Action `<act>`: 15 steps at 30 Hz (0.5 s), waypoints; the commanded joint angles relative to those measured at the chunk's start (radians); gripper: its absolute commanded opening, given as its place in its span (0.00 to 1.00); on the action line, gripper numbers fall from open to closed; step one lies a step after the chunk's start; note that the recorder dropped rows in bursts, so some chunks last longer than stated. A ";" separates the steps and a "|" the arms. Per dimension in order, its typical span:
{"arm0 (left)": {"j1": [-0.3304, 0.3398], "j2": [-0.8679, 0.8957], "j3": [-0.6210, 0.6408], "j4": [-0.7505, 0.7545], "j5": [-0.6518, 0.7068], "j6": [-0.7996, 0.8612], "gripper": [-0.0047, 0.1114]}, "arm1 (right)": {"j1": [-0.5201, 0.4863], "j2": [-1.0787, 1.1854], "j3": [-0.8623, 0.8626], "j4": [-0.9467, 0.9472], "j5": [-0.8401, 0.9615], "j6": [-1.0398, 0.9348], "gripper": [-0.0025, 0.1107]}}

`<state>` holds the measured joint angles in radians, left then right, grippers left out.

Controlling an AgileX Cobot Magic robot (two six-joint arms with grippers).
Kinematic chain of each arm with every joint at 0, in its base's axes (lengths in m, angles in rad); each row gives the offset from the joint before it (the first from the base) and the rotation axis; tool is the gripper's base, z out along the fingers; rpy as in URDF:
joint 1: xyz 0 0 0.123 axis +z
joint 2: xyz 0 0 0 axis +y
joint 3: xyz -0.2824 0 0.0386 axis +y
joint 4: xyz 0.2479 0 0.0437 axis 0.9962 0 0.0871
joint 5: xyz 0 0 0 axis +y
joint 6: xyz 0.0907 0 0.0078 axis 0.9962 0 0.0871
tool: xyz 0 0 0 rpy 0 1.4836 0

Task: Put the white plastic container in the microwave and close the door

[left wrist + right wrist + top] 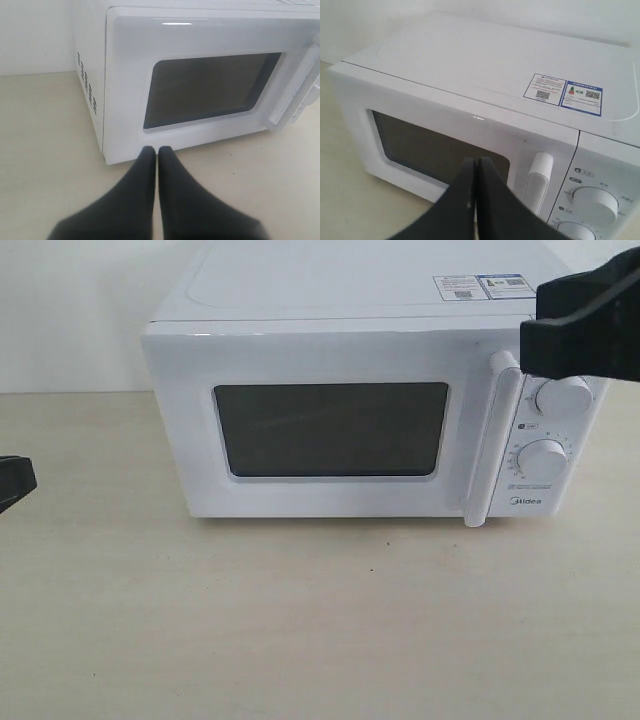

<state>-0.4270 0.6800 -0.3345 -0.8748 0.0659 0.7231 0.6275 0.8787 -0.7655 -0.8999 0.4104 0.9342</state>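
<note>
The white microwave (pixel 330 340) stands on the table with its door (pixel 330 430) shut; the dark window shows nothing inside. The white plastic container is out of view. My right gripper (pixel 530 345) hovers shut and empty in front of the microwave's upper right, just above the long white bar handle (pixel 500 440). In the right wrist view, the shut gripper (pixel 476 161) points at the door beside the handle (pixel 537 182). My left gripper (pixel 30 480) rests shut at the far left, well above the table. In the left wrist view it (pixel 156 150) points at the door's (pixel 210 87) lower left corner.
Two round white dials (pixel 562 395) sit on the control panel right of the handle. Stickers (pixel 565 92) lie on the microwave's top. Beige tabletop (pixel 320 620) stretches in front, with a white wall behind.
</note>
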 commanded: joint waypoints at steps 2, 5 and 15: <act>-0.003 0.004 0.004 0.002 -0.017 0.003 0.08 | -0.001 -0.016 0.002 0.000 0.004 0.003 0.02; -0.003 0.004 0.004 0.002 -0.017 0.003 0.08 | -0.023 -0.063 0.002 0.002 0.006 -0.007 0.02; -0.003 0.004 0.004 0.002 -0.017 0.003 0.08 | -0.336 -0.281 0.222 0.046 -0.339 -0.043 0.02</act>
<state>-0.4270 0.6800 -0.3345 -0.8748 0.0659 0.7231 0.3795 0.6534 -0.6390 -0.8541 0.2172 0.9079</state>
